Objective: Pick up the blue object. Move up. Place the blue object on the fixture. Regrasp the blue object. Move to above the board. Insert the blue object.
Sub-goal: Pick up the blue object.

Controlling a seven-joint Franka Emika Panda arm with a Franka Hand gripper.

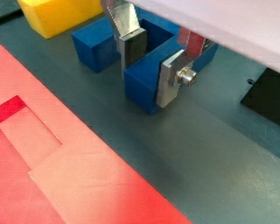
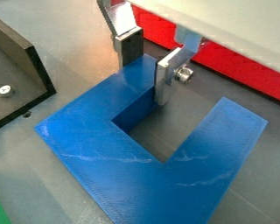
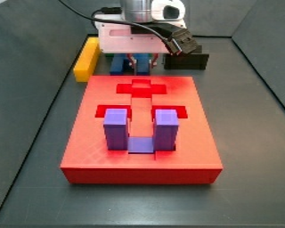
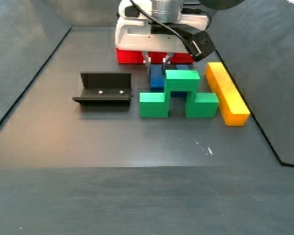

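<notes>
Blue, the U-shaped blue object [image 1: 129,63] lies flat on the bench floor just beside the board [image 3: 139,134], at the board's far edge in a side view, with the yellow bar [image 3: 85,57] near it. The tool [image 1: 150,58] is lowered over the blue object, its silver fingers [image 2: 166,74] straddling one prong: one plate sits in the blue object's slot, its partner on the prong's outer face. Both wrist views show the plates close against the prong; the tool appears clamped on it, though the piece is not lifted. The fixture [image 4: 102,90] stands empty, well apart from the board's edge. Judged from this, the task is at its first step, the pick-up. Lifting, placing on the fixture, regrasping, travel above the board and insertion all remain.
</notes>
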